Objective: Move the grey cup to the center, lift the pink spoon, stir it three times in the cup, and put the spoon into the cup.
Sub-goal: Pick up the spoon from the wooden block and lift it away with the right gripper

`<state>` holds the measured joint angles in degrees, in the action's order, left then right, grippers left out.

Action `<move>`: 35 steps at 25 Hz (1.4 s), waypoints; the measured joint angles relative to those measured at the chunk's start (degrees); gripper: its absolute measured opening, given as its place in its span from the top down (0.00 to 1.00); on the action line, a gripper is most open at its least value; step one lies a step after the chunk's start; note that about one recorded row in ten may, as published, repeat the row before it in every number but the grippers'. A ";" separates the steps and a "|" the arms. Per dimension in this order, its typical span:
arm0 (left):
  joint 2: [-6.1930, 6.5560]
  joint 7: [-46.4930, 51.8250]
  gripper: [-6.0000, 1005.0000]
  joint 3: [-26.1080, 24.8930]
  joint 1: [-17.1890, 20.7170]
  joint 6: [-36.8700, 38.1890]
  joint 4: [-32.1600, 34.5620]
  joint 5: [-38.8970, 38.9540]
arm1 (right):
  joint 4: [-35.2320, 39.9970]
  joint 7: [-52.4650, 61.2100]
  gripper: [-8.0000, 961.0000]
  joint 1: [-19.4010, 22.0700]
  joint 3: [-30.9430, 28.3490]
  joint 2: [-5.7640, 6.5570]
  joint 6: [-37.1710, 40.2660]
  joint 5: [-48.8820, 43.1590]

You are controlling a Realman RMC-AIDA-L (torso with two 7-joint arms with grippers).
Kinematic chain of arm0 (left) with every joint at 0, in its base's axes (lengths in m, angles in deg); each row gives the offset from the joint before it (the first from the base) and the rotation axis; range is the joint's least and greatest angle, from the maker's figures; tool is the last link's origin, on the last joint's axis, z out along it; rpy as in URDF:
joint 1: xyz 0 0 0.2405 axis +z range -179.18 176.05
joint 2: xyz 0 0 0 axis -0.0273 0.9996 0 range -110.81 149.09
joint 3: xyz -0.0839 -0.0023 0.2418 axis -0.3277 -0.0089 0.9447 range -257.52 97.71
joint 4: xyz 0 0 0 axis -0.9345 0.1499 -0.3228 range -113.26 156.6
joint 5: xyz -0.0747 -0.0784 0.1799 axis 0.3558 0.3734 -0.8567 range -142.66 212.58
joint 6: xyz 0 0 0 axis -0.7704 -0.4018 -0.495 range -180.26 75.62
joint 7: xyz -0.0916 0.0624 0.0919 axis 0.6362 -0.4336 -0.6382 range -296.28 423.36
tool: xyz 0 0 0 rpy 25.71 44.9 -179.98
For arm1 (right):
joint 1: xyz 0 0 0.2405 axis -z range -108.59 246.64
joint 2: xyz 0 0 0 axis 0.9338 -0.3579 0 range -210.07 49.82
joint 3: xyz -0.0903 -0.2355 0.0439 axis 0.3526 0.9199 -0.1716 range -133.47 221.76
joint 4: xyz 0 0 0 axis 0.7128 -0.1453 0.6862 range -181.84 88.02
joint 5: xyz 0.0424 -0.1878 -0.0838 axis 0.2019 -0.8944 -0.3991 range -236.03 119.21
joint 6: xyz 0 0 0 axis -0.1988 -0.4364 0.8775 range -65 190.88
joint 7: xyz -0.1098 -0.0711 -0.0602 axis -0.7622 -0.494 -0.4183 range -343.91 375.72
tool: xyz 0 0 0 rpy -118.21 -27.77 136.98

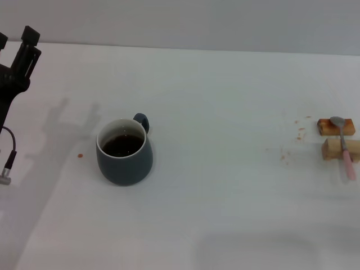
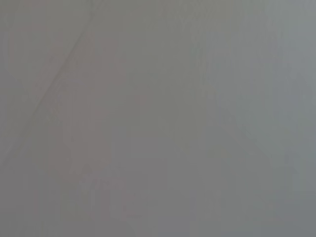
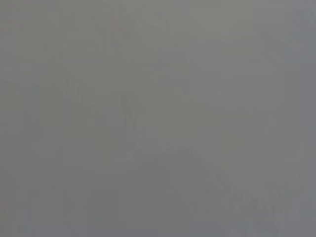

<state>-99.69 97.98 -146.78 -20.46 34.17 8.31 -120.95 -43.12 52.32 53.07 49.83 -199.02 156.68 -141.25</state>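
My left gripper (image 1: 16, 38) raised at far left, fingers spread, holding nothing. Grey cup (image 1: 124, 151) sits right of it, nearer me, left of centre. Pink spoon (image 1: 344, 147) far right across blocks (image 1: 339, 138).

**What I could not make out from my station**

Both wrist views gave me nothing but flat grey blur; I could not tell what either camera faced, and neither showed any fingers.

In the head view, the left gripper (image 1: 14, 42) was cut off by the picture's left edge, so only one dark finger and part of another showed, and I could not judge whether it was open. The right gripper was nowhere in view.

The pink spoon (image 1: 344, 143) lay near the right edge, and its handle tip almost reached that edge. The orange specks (image 1: 298, 130) on the surface (image 1: 225, 197) were too small for me to identify.
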 joint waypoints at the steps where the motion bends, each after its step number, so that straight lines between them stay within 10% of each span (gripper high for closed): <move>1: 0.00 -0.11 0.18 0.00 0.00 0.15 -0.01 0.05 | 0.17 -0.53 0.36 -0.13 0.01 -0.06 -0.15 0.03; 35: 0.43 4.02 0.18 1.41 4.14 -2.82 -1.30 0.34 | -5.13 -13.39 0.36 -0.97 -4.64 -0.18 -3.68 1.48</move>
<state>-99.25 102.00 -145.37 -16.32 31.35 7.02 -120.60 -48.25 38.93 52.10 45.19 -199.20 153.00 -139.78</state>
